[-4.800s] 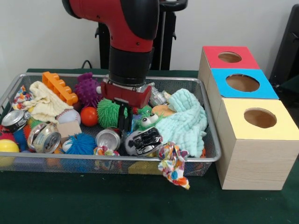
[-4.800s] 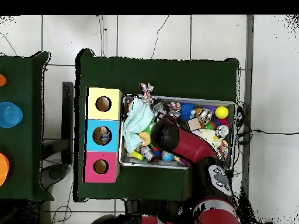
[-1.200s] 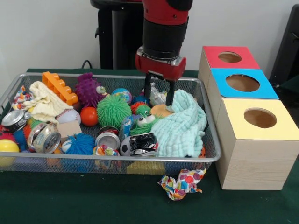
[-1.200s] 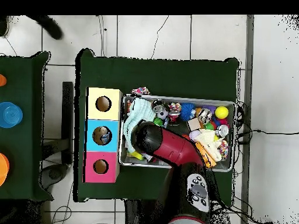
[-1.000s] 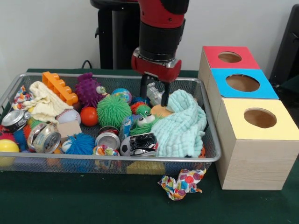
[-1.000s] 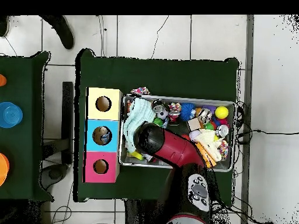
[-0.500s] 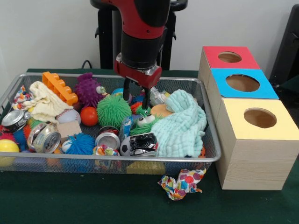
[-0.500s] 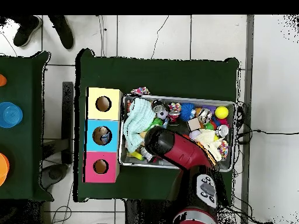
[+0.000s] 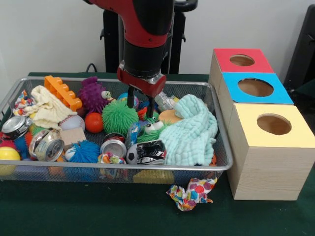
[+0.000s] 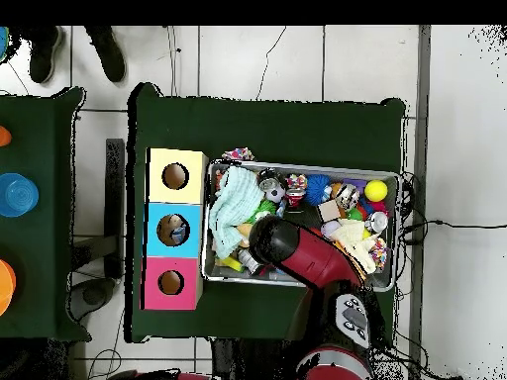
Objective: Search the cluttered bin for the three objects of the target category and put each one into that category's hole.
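Now the tool [image 9: 140, 102], fingers apart and holding nothing, has slid from the cloth [image 9: 191, 131] toward nine o'clock, over the green ball [image 9: 119, 117]. Maybe that's next.

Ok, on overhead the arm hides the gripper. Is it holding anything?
Observer: No. The gripper is open, with nothing between its fingers.
Operator: What is it next to?
Observer: In the front view its tips hang just right of the green spiky ball, above a green toy with big eyes.
Operator: And what is under the arm?
Observer: An orange toy brick, beside a purple spiky toy.
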`<move>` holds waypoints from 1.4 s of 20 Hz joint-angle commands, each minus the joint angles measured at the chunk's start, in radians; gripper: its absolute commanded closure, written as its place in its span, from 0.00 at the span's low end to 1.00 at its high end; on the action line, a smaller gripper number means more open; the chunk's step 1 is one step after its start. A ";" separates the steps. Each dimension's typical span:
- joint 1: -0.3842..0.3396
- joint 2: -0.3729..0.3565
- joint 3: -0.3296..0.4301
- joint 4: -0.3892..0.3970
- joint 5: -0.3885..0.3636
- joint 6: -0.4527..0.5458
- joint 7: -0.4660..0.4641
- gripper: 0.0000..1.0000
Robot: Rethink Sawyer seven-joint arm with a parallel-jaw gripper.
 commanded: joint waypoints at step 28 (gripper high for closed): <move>-0.024 0.068 0.022 -0.133 0.101 0.010 0.236 0.00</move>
